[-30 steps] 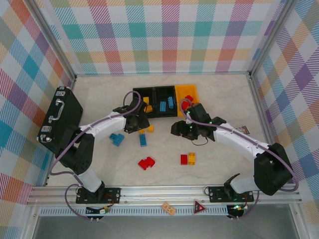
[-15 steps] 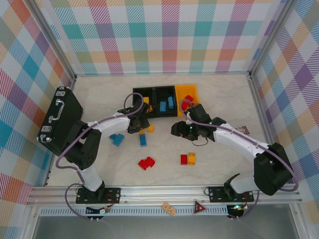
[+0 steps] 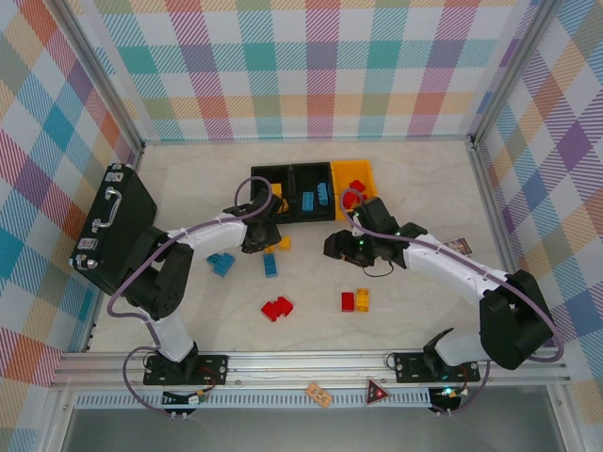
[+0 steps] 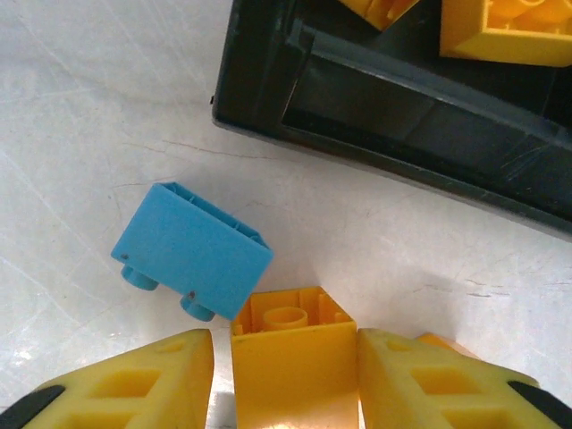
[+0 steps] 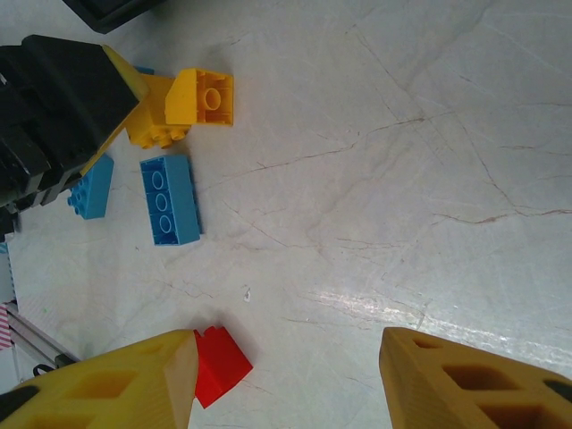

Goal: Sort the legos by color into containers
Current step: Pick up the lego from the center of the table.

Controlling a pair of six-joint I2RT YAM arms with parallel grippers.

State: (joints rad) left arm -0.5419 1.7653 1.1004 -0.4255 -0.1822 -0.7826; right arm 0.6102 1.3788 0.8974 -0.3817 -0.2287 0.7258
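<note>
Loose yellow, blue and red legos (image 3: 276,308) lie near three joined containers (image 3: 291,191), each holding some.

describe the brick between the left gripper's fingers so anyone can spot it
Find the leftmost black bin in the row at the back. Just in front, the left gripper straddles one brick. It is yellow, while its close neighbour is a blue brick.

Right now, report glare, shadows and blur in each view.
Top external: even light, sharp throughout, only soft shadows. Left wrist: the yellow brick at the bottom edge looks slightly soft; the black bin reads dark, with little detail. Right wrist: a pale glare patch on the table; the blue brick is crisp.
</note>
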